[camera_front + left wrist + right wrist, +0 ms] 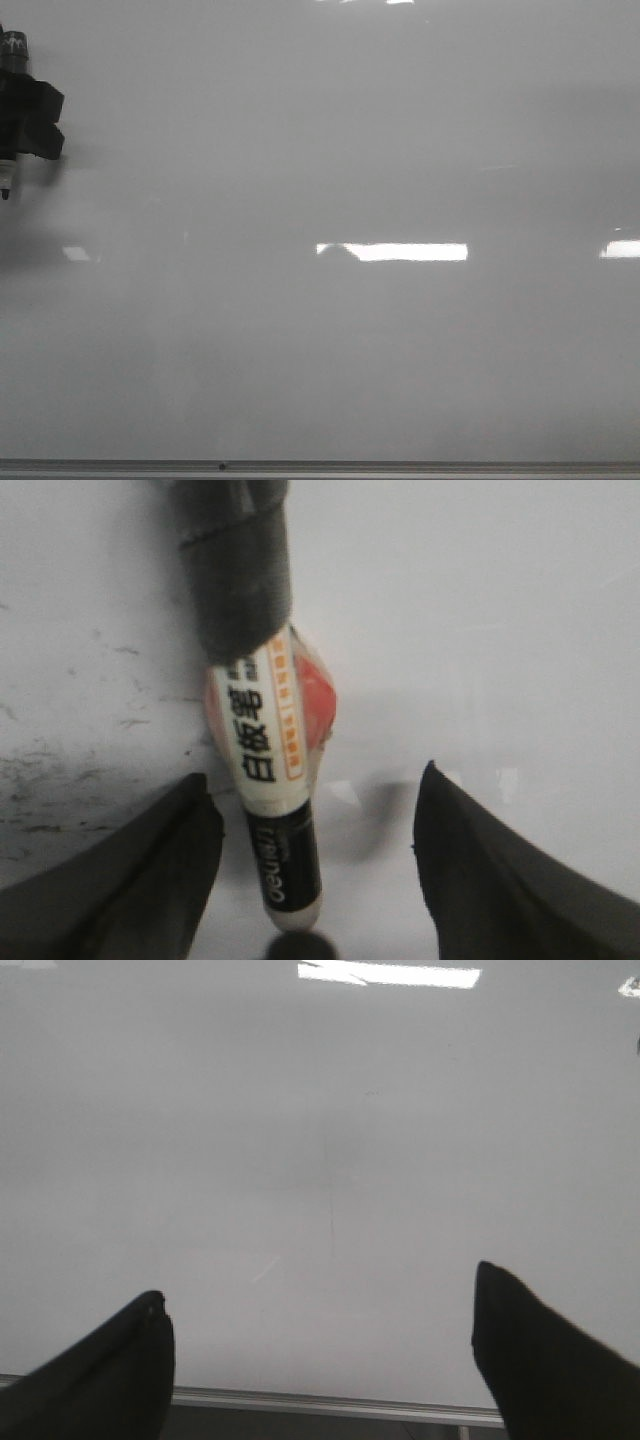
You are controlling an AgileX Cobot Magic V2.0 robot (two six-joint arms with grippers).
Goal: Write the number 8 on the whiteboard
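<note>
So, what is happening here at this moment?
A two-armed robot faces a whiteboard that has no number drawn on it yet. A marker is at the board's left edge in the front view, its tip pointing down. The left gripper is open, and the marker lies between its fingers without being clamped by them. The right gripper is open and empty, facing the board.

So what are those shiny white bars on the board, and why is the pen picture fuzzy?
Front view: the bars are lamp glare on the glossy whiteboard. Right wrist view: another glare strip near the picture's edge. Left wrist view: the marker is very close to the camera, so it looks soft and blurred.
</note>
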